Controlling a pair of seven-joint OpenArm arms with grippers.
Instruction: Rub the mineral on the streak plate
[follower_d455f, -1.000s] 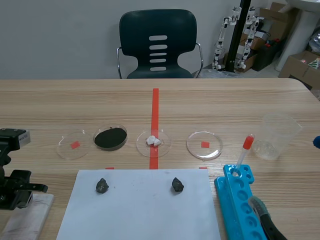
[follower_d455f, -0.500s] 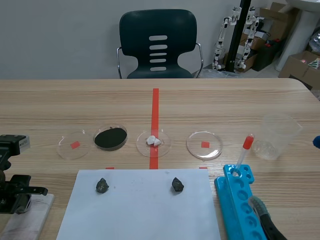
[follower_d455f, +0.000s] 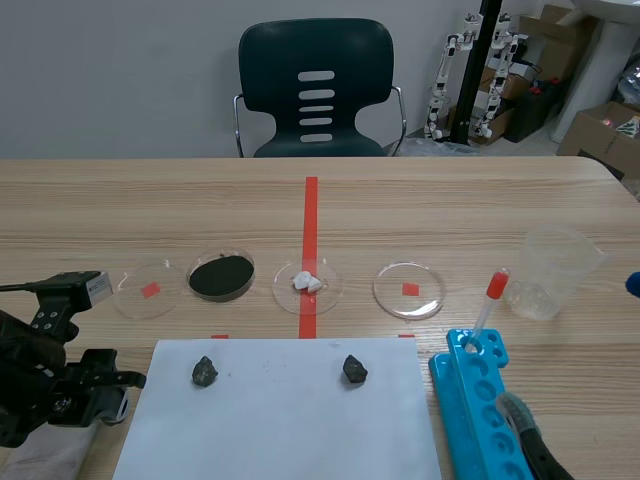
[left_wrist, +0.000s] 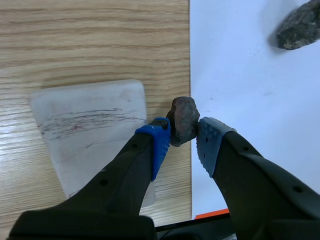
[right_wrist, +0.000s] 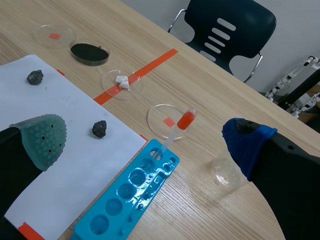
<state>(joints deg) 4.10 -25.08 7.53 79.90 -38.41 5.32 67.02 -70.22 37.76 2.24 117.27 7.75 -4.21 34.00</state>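
Observation:
In the left wrist view my left gripper (left_wrist: 183, 136) is shut on a small reddish-brown mineral (left_wrist: 183, 119), held just above the table at the edge of the white paper (left_wrist: 250, 90). The whitish streak plate (left_wrist: 90, 135), marked with thin dark streaks, lies just to the left of the mineral. In the scene view the left gripper (follower_d455f: 112, 384) sits at the paper's (follower_d455f: 280, 420) left edge, with the streak plate (follower_d455f: 45, 450) partly hidden under the arm. My right gripper (right_wrist: 145, 142) stands open and holds nothing, above the table's right side.
Two dark rocks (follower_d455f: 205, 372) (follower_d455f: 354, 370) lie on the paper. Behind it stand several petri dishes: one with black powder (follower_d455f: 221, 276), one with white pieces (follower_d455f: 307, 282). A blue rack (follower_d455f: 480, 400) with a red-capped dropper (follower_d455f: 490, 300) and a plastic cup (follower_d455f: 553, 272) are at the right.
My left arm has swung right and forward, off the streak plate toward the paper's left edge. The right arm has not moved.

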